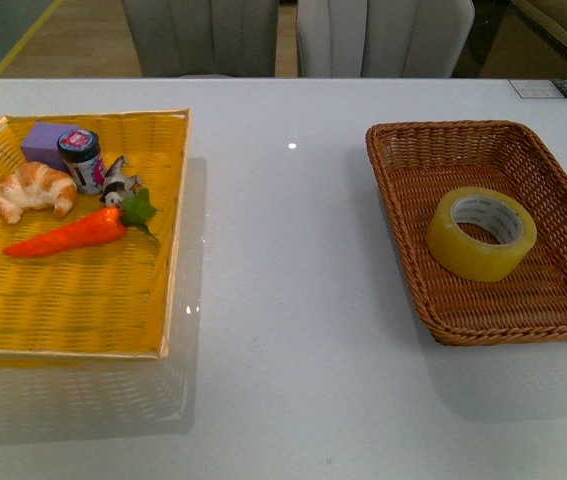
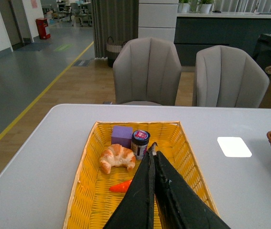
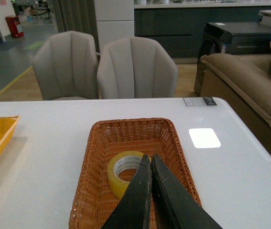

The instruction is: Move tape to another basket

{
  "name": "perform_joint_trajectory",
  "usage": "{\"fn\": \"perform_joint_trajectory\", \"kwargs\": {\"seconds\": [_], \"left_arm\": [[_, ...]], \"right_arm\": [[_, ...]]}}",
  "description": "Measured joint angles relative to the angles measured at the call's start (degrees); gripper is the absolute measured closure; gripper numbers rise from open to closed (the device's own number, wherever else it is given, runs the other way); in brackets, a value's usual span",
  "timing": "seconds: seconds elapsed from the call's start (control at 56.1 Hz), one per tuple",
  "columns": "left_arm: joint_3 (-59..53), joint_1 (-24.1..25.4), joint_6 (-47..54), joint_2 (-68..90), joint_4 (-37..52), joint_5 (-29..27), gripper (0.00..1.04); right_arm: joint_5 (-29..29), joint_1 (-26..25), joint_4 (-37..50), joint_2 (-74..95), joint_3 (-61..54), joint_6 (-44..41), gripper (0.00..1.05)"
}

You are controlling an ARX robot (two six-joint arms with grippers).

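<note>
Right gripper (image 3: 150, 157), seen from its wrist camera: the two dark fingers are pressed together, with nothing between them, and hang above the brown wicker basket (image 3: 171, 143). The tape (image 3: 122, 172) lies flat on the basket floor, hole facing up, just beside the fingertips and partly covered by them in this view; whether tips and roll touch cannot be told.

Left gripper (image 2: 153, 151), seen from its wrist camera: the fingers are likewise closed on nothing, poised over the yellow tray (image 2: 185, 157). Past the tips lie a croissant (image 2: 117, 157), a small jar (image 2: 140, 143), a purple block (image 2: 122, 136) and the end of a toy carrot (image 2: 121, 186).

Front view: neither arm appears. The tape (image 1: 480, 233) rests in the middle of the basket (image 1: 418, 285) at the right side of the white table (image 1: 283, 280). The tray (image 1: 83, 310) lies well apart at the left, holding the carrot (image 1: 68, 235), croissant (image 1: 35, 190), jar (image 1: 81, 160) and block (image 1: 48, 143), with a small figurine (image 1: 118, 182) beside the jar.
</note>
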Motion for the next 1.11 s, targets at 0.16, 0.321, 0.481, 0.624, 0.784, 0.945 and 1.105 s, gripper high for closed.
{"fn": "perform_joint_trajectory", "kwargs": {"seconds": [0.16,0.321,0.481,0.624,0.784,0.945,1.105], "left_arm": [[0.0,0.0,0.0,0.0,0.0,0.0,1.03],[0.0,0.0,0.0,0.0,0.0,0.0,1.03],[0.0,0.0,0.0,0.0,0.0,0.0,0.74],[0.0,0.0,0.0,0.0,0.0,0.0,0.49],[0.0,0.0,0.0,0.0,0.0,0.0,0.21],[0.0,0.0,0.11,0.0,0.0,0.0,0.1],[0.0,0.0,0.11,0.0,0.0,0.0,0.09]], "right_arm": [[-0.04,0.0,0.0,-0.13,-0.02,-0.02,1.03],[-0.04,0.0,0.0,-0.13,-0.02,-0.11,1.01],[-0.04,0.0,0.0,-0.13,-0.02,-0.11,0.67],[-0.04,0.0,0.0,-0.13,-0.02,-0.11,0.43],[-0.04,0.0,0.0,-0.13,-0.02,-0.11,0.15],[-0.04,0.0,0.0,-0.13,-0.02,-0.11,0.09],[-0.04,0.0,0.0,-0.13,-0.02,-0.11,0.09]]}}
